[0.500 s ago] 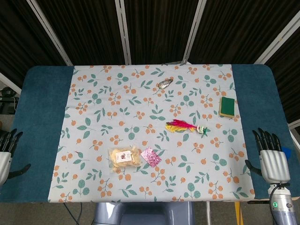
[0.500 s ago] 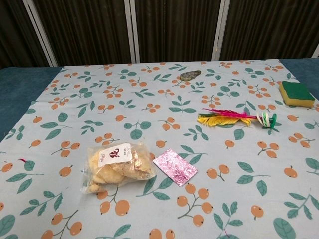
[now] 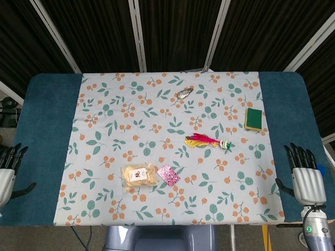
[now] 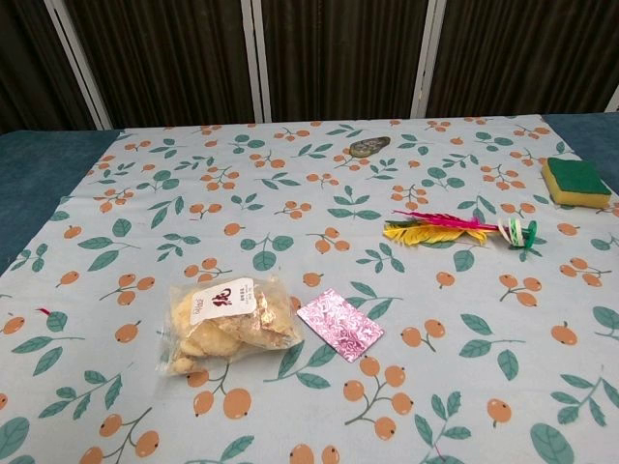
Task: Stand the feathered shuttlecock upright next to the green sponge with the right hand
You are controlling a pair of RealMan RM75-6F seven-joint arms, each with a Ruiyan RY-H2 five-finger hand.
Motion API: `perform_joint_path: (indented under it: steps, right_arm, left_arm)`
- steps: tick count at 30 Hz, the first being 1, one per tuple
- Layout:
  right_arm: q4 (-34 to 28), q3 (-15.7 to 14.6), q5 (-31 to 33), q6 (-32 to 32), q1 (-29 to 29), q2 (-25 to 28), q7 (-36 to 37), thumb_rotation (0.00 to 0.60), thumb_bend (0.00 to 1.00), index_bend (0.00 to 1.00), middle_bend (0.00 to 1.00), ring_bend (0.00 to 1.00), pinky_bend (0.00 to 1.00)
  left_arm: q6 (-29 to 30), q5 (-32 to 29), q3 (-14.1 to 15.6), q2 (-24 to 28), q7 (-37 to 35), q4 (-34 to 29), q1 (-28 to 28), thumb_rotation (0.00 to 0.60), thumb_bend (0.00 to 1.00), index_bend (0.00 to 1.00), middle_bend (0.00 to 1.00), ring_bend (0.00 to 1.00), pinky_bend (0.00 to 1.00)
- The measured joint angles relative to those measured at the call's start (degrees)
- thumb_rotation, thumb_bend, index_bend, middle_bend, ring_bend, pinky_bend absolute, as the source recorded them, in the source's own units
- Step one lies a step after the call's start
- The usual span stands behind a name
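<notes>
The feathered shuttlecock (image 3: 207,140) (image 4: 455,229) lies flat on the floral cloth, red, pink and yellow feathers pointing left, its green and white disc base to the right. The green sponge (image 3: 254,118) (image 4: 574,182) with a yellow underside sits further back and to the right. My right hand (image 3: 304,176) hovers at the table's near right edge over the blue surface, fingers apart and holding nothing, well clear of the shuttlecock. My left hand (image 3: 9,171) hovers at the near left edge, also empty with fingers spread. Neither hand shows in the chest view.
A clear bag of pale snacks (image 3: 138,176) (image 4: 224,323) and a shiny pink packet (image 3: 168,174) (image 4: 339,324) lie near the front centre. A small silvery object (image 3: 183,93) (image 4: 368,146) sits at the back. The floral cloth (image 3: 131,120) covers the blue table (image 3: 47,130).
Both hands have stayed almost still. The objects on the cloth have not moved.
</notes>
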Motion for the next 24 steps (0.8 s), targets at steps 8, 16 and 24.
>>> perform_joint_path:
  steps: [8, 16, 24]
  right_arm:
    - [-0.24, -0.12, -0.26, 0.02, -0.01, 0.01, -0.14, 0.600, 0.15, 0.00, 0.00, 0.00, 0.00]
    - [-2.10, 0.47, -0.03, -0.77, 0.81, 0.01, -0.23, 0.600, 0.15, 0.08, 0.00, 0.00, 0.00]
    - [-5.56, 3.80, 2.30, -4.94, 6.29, -2.41, -8.15, 0.600, 0.15, 0.24, 0.05, 0.00, 0.00]
  left_arm:
    - [-0.01, 0.18, 0.06, 0.06, -0.20, -0.16, -0.08, 0.559, 0.20, 0.00, 0.00, 0.00, 0.00]
    - [0.86, 0.40, 0.19, 0.23, -0.05, -0.30, 0.40, 0.561, 0.20, 0.00, 0.00, 0.00, 0.00]
    - [0.75, 0.39, 0.20, 0.36, -0.49, -0.56, 0.37, 0.559, 0.20, 0.00, 0.00, 0.00, 0.00]
